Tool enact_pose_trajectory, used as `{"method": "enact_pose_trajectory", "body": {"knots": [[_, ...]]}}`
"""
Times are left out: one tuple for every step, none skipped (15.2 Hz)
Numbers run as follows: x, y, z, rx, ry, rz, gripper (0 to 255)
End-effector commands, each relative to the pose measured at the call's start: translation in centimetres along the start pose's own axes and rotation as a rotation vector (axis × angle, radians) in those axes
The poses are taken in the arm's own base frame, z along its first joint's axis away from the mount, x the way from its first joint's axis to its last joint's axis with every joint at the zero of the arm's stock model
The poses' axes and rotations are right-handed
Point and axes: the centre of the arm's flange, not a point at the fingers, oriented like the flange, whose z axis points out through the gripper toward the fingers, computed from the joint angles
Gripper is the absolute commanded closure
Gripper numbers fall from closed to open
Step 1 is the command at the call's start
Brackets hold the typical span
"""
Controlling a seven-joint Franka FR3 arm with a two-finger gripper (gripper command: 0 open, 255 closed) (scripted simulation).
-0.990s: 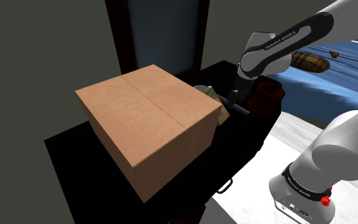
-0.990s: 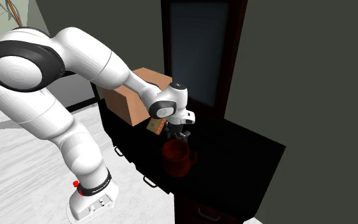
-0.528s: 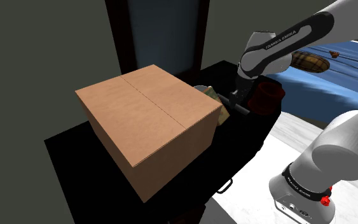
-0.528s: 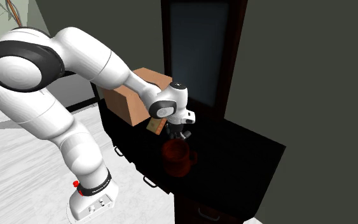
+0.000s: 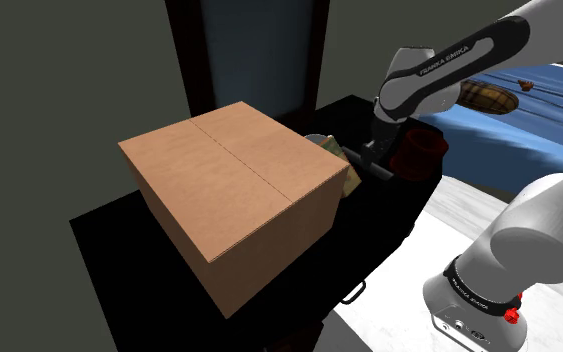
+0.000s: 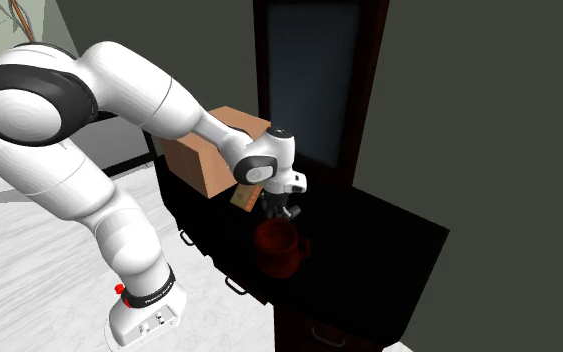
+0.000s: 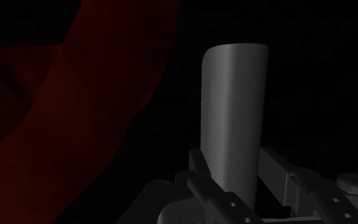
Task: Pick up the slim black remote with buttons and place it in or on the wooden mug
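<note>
Wrist view: the pincer (image 7: pixel 230 194) grips the slim grey remote (image 7: pixel 233 121), which sticks out between its two fingers, close beside the dark red mug (image 7: pixel 75 95). To do this step well, I would bring the remote right over the mug's open top, keep it straight, and let go low. I count one remote, one mug and one brown box (image 5: pixel 234 190) on the black counter (image 5: pixel 119 240).

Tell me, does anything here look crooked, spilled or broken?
Nothing looks spilled or broken. The one oddity: a small tan object sits tilted beside the cardboard box. The hand clasps a grey remote close to the dark red mug.
</note>
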Motion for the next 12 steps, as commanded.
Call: {"method": "enact_pose_trajectory", "body": {"knots": [[0.0, 0.0, -0.9, 0.0, -0.001, 0.0, 255], [0.0, -0.1, -1.4, 0.0, -0.001, 0.0, 255], [0.0, -0.1, -1.9, 0.0, -0.001, 0.0, 255], [0.0, -0.2, -2.4, 0.0, -0.001, 0.0, 255], [0.0, -0.2, -3.0, 0.0, -0.001, 0.0, 255], [0.0, -0.2, -3.5, 0.0, -0.001, 0.0, 255], [0.0, -0.3, -4.0, 0.0, -0.001, 0.0, 255], [0.0, -0.3, -4.5, 0.0, -0.001, 0.0, 255], [0.0, -0.4, -5.1, 0.0, -0.001, 0.0, 255], [0.0, -0.4, -5.6, 0.0, -0.001, 0.0, 255], [0.0, -0.4, -6.1, 0.0, -0.001, 0.0, 255], [0.0, -0.5, -6.6, 0.0, -0.001, 0.0, 255]]}}
